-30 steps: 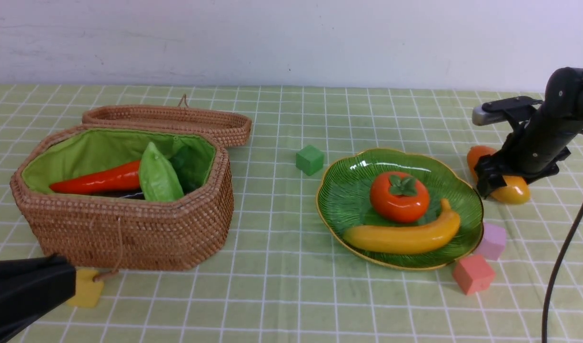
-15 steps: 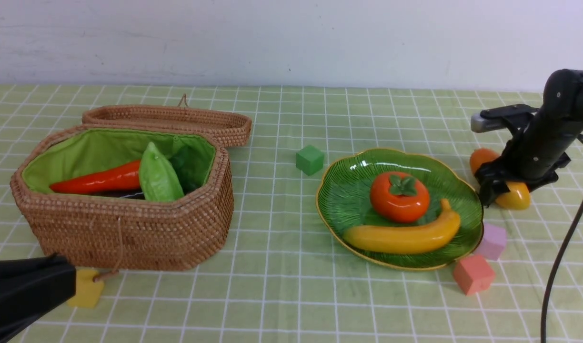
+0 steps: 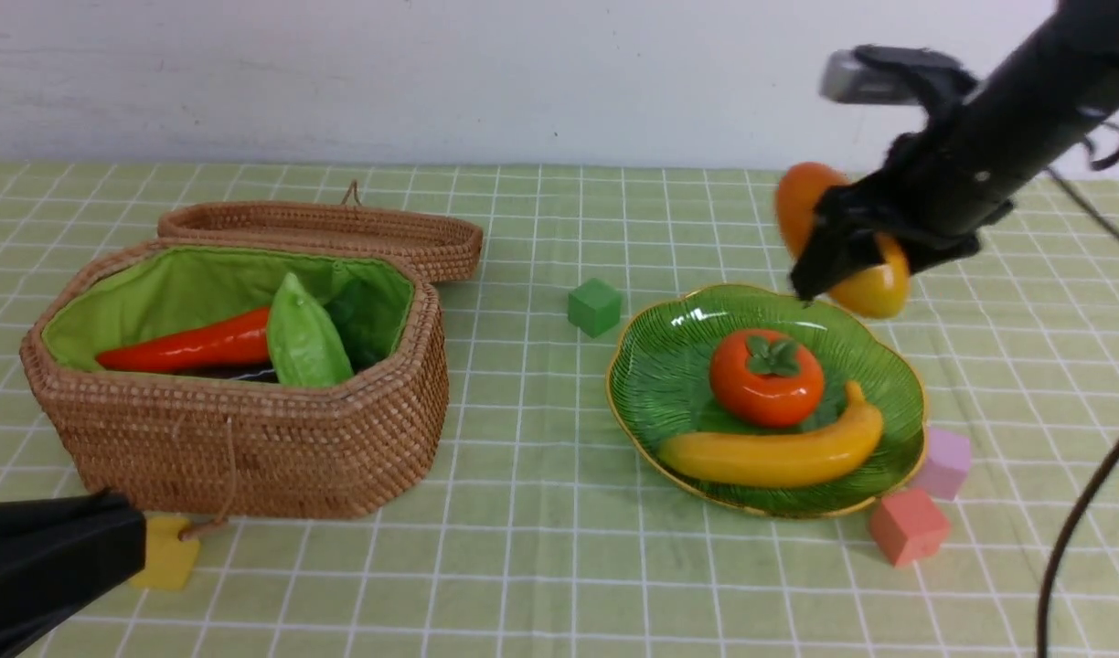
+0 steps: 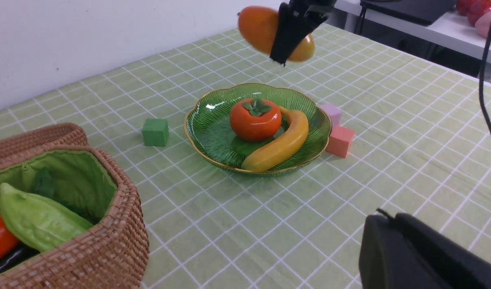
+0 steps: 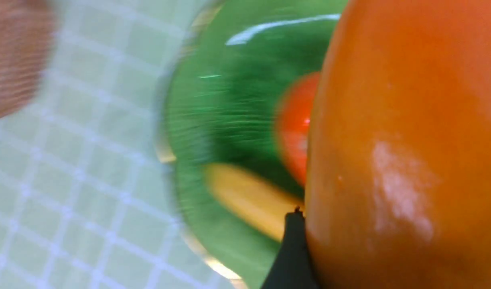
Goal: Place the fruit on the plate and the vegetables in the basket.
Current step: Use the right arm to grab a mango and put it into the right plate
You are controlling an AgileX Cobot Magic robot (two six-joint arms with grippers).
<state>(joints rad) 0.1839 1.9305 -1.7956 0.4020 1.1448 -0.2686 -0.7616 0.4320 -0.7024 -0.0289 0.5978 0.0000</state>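
Mango [image 3: 875,279] lifted off table in right claw's [image 3: 843,256] grasp, persimmon [image 3: 766,378], banana [image 3: 774,450] on plate [image 3: 655,384]

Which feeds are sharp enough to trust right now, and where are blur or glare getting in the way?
Front view: sharp, evenly lit; slight blur on the mango only. Left wrist view: sharp, with a small highlight on the plate. Right wrist view: plate, banana and persimmon smeared by motion blur; the mango fills the right of the frame, with glare patches.

Basket [image 3: 249,402] left of plate [image 3: 651,384]; persimmon [image 3: 766,379], banana [image 3: 779,452] on plate.
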